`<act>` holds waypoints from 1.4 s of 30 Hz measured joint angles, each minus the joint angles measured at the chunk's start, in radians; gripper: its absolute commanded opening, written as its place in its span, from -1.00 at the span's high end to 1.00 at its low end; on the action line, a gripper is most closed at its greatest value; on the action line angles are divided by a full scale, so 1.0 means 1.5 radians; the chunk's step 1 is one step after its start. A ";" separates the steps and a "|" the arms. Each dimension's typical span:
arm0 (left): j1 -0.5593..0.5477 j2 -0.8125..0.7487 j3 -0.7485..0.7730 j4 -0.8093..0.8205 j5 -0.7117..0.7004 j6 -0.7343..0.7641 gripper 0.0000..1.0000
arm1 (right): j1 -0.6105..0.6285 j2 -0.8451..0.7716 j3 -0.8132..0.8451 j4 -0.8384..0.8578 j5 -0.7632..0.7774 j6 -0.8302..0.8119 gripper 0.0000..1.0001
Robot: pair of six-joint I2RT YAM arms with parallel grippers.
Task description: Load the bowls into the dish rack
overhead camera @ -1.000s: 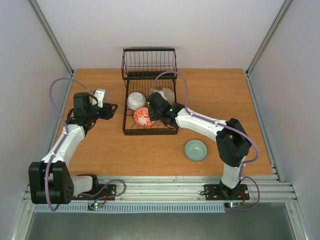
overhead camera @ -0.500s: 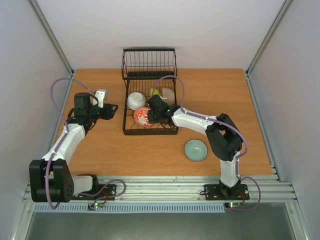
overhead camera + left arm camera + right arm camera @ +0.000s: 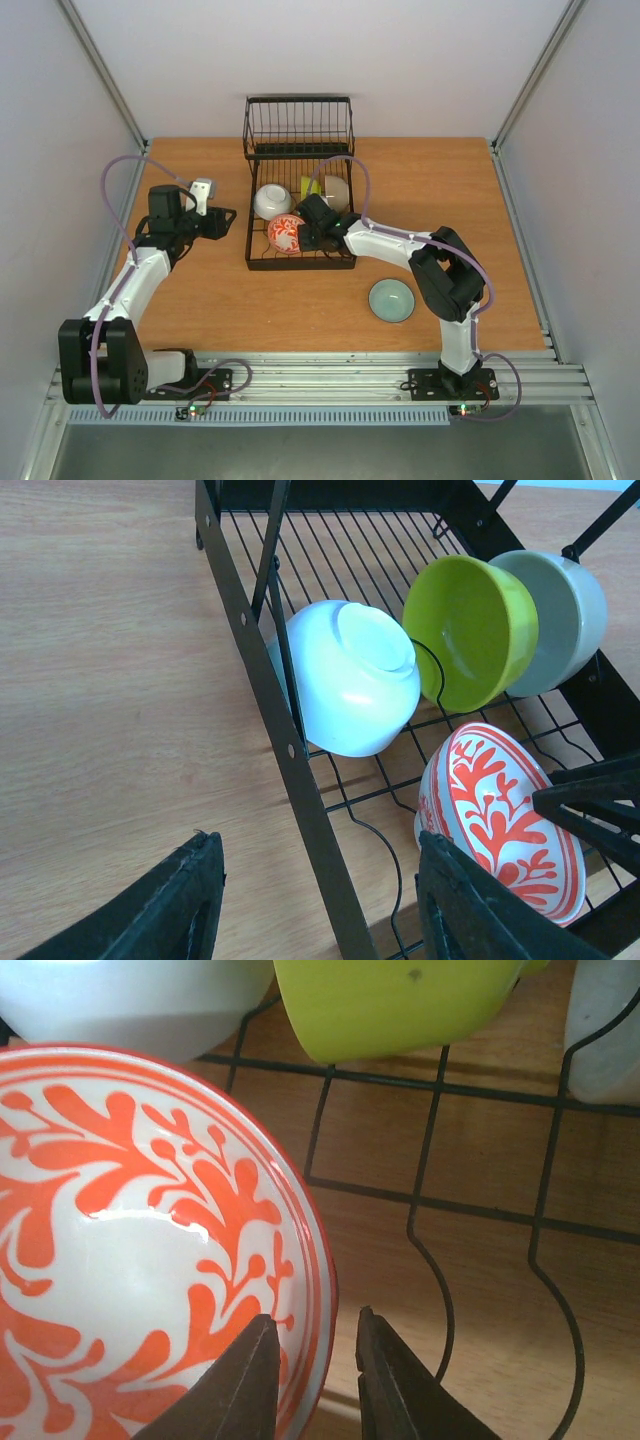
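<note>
Right gripper (image 3: 315,1375): fingers narrowly apart, straddling the rim of the red-patterned bowl (image 3: 130,1230), which leans on edge in the dish rack (image 3: 298,130), apparently so the prongs prop it; firm grip unconfirmed. Left gripper (image 3: 318,910): wide open, empty, beside the rack. Teal bowl (image 3: 391,300): on the table (image 3: 450,180), not yet loaded

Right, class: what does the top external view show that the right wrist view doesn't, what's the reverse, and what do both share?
Only the top external view shows the pale teal bowl on the table, outside the dish rack, and the left gripper. Only the right wrist view shows the right gripper straddling the rim of the red-patterned bowl. Both show that bowl, the white bowl and the yellow-green bowl in the rack.
</note>
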 measured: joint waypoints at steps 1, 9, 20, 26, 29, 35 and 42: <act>0.000 0.000 0.000 0.000 0.000 0.000 -0.07 | 0.000 0.000 -0.004 0.000 0.000 0.000 0.51; 0.000 0.007 0.001 0.000 0.002 0.000 -0.08 | 0.000 0.000 -0.006 0.007 -0.005 0.006 0.98; -0.002 0.027 0.055 -0.043 0.061 0.003 -0.42 | 0.004 -0.056 -0.049 0.050 -0.002 0.011 0.98; -0.064 0.031 0.065 -0.078 0.047 0.028 -0.43 | 0.018 -0.095 -0.060 0.031 0.029 -0.004 0.98; -0.103 0.036 0.065 -0.094 0.027 0.044 -0.43 | 0.027 -0.104 -0.060 0.031 0.037 -0.009 0.98; -0.119 0.053 0.065 -0.109 -0.002 0.063 -0.43 | 0.037 -0.120 -0.061 0.032 0.049 -0.018 0.98; -0.124 0.079 0.075 -0.119 -0.012 0.074 -0.43 | 0.041 -0.139 -0.060 0.040 0.053 -0.026 0.98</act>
